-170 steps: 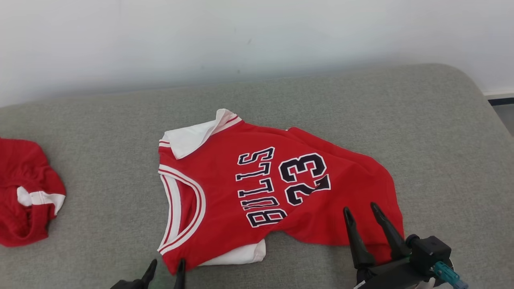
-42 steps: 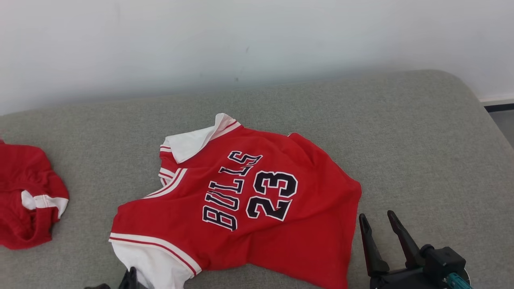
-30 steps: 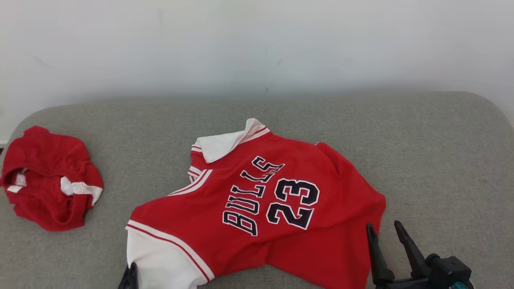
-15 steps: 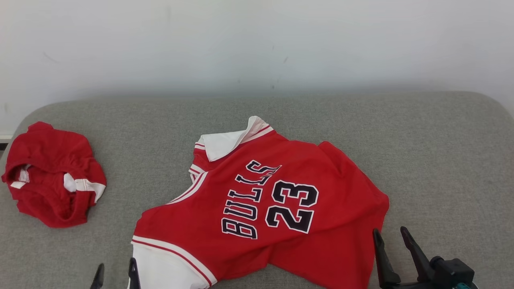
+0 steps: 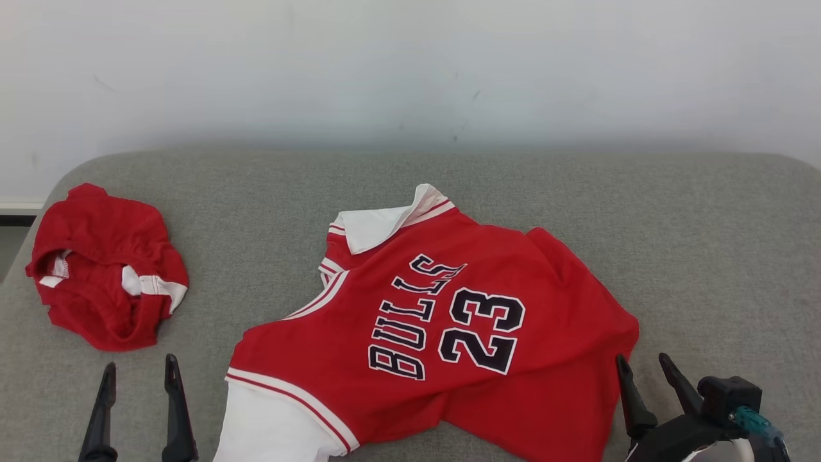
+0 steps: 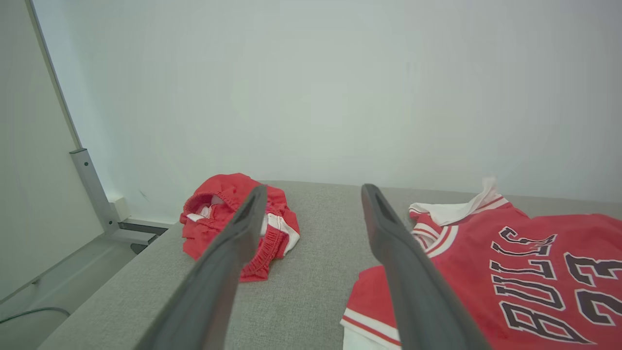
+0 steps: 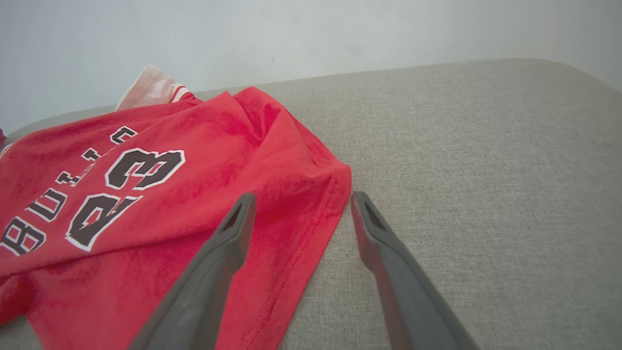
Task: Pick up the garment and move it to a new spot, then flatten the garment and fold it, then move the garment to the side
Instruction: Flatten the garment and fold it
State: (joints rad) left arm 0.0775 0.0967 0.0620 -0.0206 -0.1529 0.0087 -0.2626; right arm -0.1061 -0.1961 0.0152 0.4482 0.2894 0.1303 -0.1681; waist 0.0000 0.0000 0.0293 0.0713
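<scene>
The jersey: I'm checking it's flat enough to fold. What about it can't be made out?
Head view: the jersey runs off the bottom edge, losing its white near end.
Right wrist view: a finger of the right gripper covers some hem; the left edge cuts the neck end.
Left wrist view: a finger of the left gripper covers part of the near end.
Every view: the back layer, hidden under the front.

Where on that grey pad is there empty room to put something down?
The widest bare patch is the right end of the pad, between the jersey and the edge. A bare strip runs along the back, between jersey and wall. A narrower gap separates the jersey from the red bundle. The front is crowded: left gripper and right gripper flank the jersey.
</scene>
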